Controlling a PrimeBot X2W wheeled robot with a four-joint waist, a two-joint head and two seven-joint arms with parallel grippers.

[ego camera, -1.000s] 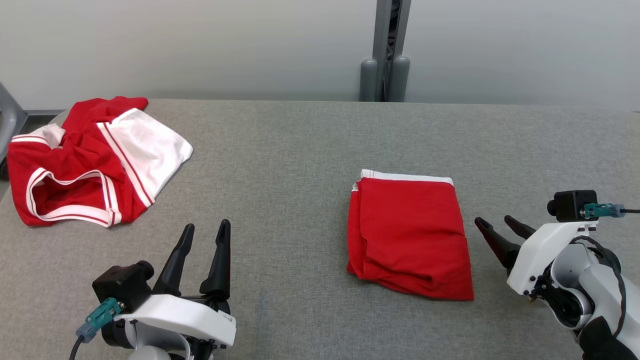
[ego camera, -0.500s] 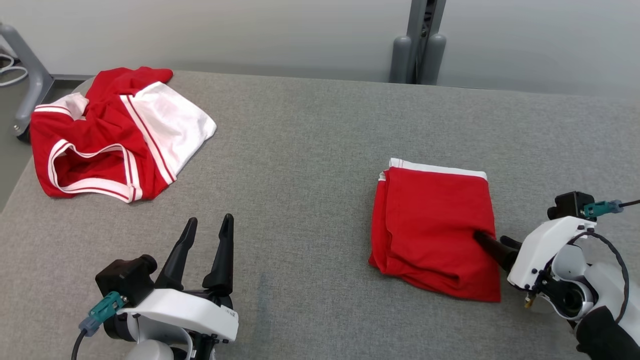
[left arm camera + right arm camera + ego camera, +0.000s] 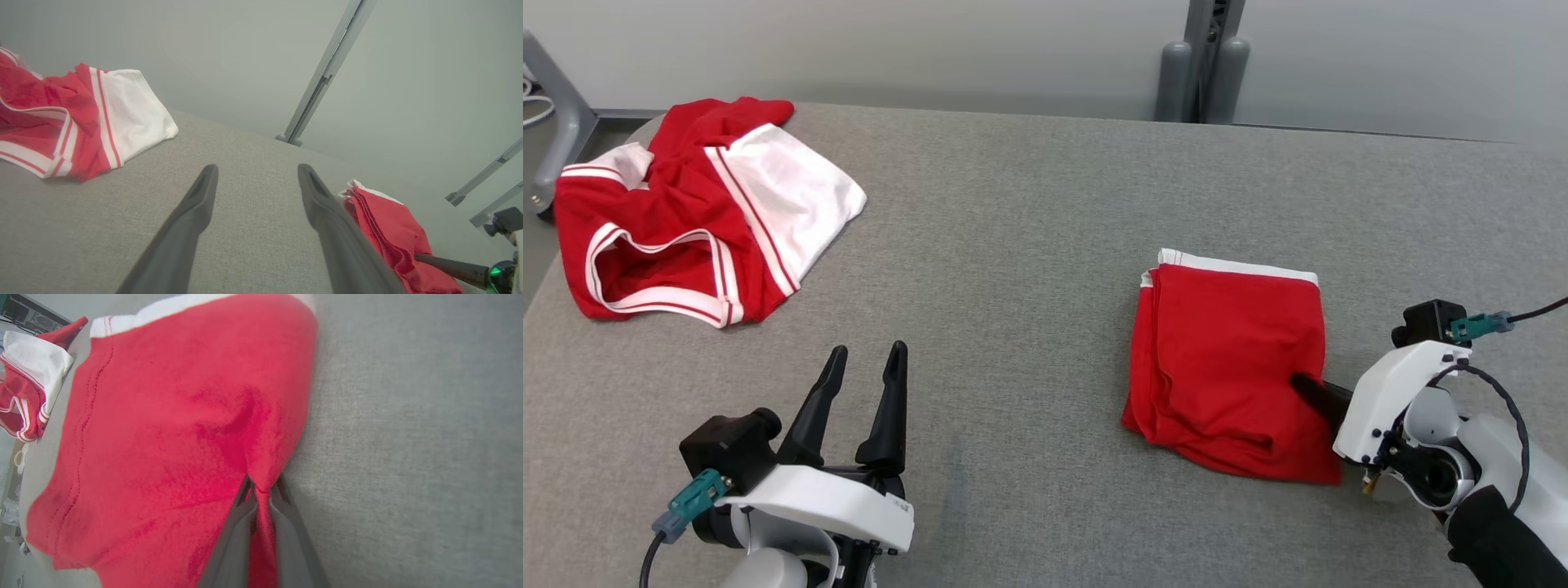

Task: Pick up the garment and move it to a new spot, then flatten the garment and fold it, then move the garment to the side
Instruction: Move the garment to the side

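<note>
Grip check: R gripper (image 3: 261,485) pinched shut on right edge of folded garment (image 3: 1229,351); L gripper (image 3: 864,353) wide, idle. Slide low across table (image 3: 1029,245), slowly, so layers stay stacked w/o unfolding.

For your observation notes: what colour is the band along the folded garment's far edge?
White band on the red folded garment; clearest in head view.

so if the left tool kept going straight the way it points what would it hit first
Nothing close, as far as this shows: the left tool points across bare grey table, between the crumpled red-and-white garment and the folded red garment. Depth is unclear, but it looks likely to pass both.
</note>
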